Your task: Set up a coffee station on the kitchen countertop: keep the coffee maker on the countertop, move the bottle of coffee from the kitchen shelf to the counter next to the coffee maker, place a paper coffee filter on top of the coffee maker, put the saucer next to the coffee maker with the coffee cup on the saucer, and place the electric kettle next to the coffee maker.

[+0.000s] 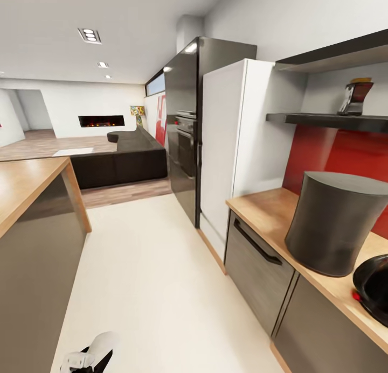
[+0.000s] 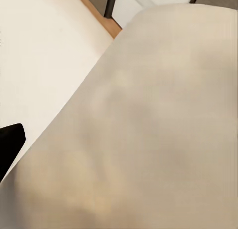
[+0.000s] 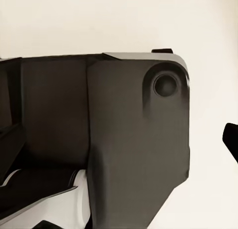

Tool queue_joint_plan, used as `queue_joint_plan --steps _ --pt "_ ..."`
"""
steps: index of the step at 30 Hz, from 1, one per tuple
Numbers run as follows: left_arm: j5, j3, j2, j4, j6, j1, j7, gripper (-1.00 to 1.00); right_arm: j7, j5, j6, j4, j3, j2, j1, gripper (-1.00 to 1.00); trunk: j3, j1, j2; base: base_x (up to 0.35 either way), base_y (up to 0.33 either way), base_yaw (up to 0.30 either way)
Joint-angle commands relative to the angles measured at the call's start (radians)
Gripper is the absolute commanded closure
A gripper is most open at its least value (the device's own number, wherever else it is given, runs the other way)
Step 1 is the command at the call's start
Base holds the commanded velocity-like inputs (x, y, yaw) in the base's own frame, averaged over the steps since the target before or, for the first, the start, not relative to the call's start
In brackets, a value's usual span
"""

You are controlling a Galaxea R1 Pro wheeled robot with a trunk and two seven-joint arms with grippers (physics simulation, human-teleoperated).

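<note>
On the wooden countertop (image 1: 269, 211) at the right stands a tall dark grey, drum-shaped appliance (image 1: 334, 222), which may be the coffee maker. A black rounded object with a red spot (image 1: 374, 292), perhaps the electric kettle, is cut off by the frame edge beside it. A silver and dark red container with a yellow top (image 1: 355, 97) rests on the black wall shelf (image 1: 323, 119) above. Part of my left arm (image 1: 89, 358) hangs low over the floor. One dark fingertip (image 2: 10, 144) shows in the left wrist view and another fingertip (image 3: 230, 139) in the right wrist view.
A white fridge (image 1: 237, 141) and a black oven column (image 1: 186, 125) stand beyond the counter. A wood-topped island (image 1: 27, 184) lies at the left, with a pale floor aisle (image 1: 145, 276) between. A dark sofa (image 1: 126, 157) sits further back. My own dark base (image 3: 114, 140) shows in the right wrist view.
</note>
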Motion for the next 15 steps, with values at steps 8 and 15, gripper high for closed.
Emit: queue_joint_plan --steps 8,15 --pt "-0.003 0.004 0.0 0.001 -0.004 -0.001 -0.006 1.0 0.002 -0.006 -0.001 0.0 -0.002 0.0 -0.001 -1.0 -0.002 0.001 -0.002 0.314 0.127 0.0" --pt "-0.003 0.004 0.0 0.001 -0.004 -0.001 -0.006 1.0 0.002 -0.006 -0.001 0.0 -0.002 0.0 -0.001 -1.0 -0.002 0.001 -0.002 0.314 0.138 0.0"
